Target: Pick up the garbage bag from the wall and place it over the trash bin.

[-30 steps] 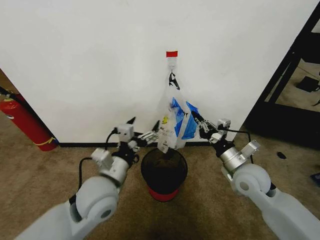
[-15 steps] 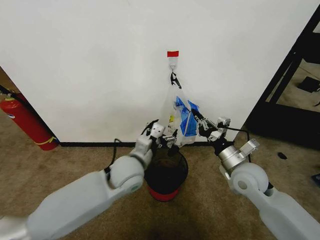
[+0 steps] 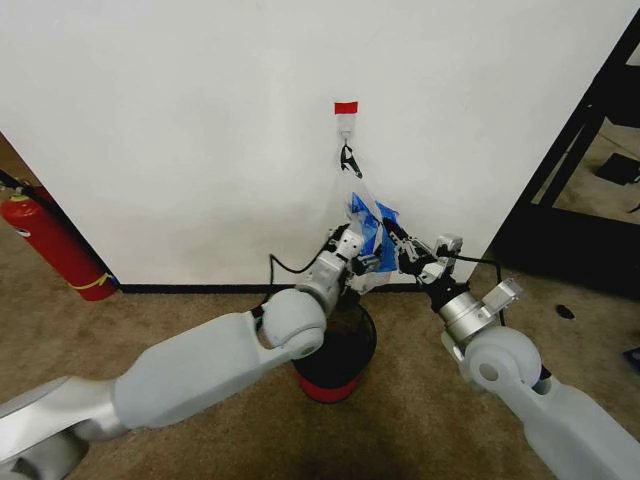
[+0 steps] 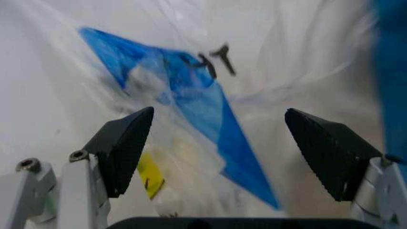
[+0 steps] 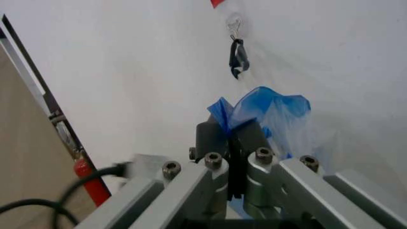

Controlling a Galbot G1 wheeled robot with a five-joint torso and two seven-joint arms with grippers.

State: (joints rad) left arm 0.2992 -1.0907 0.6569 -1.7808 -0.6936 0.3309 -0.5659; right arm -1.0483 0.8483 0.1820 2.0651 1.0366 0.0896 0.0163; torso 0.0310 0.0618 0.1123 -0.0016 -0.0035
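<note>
Bag [image 3: 362, 235]: hangs from hook [image 3: 345, 127] on wall [image 3: 200, 120], under red tape [image 3: 345, 107], by a dark loop at its top. Body pulled in and bunched between both grippers, directly above bin [image 3: 335, 350].

Left gripper [image 3: 362, 262]: reached in from the left, at the bag's lower front, just above the bin rim. Fingers [image 4: 127, 143] spread wide in the wrist view, blue-printed plastic and a yellow mark between them, not pinched. Touching the film or just short of it — hard to say, wrist view is blurry.

Right gripper [image 3: 398, 248]: at the bag's right side, near mid-height. Fingers [image 5: 213, 138] pressed together in the wrist view, with a fold of blue plastic sticking out above the tips. Clamped on the bag.

Bin: on carpet at the wall's foot, black mesh, red base band, partly hidden by the left arm.

Extinguisher [image 3: 50, 245]: far left against the wall, well apart.
</note>
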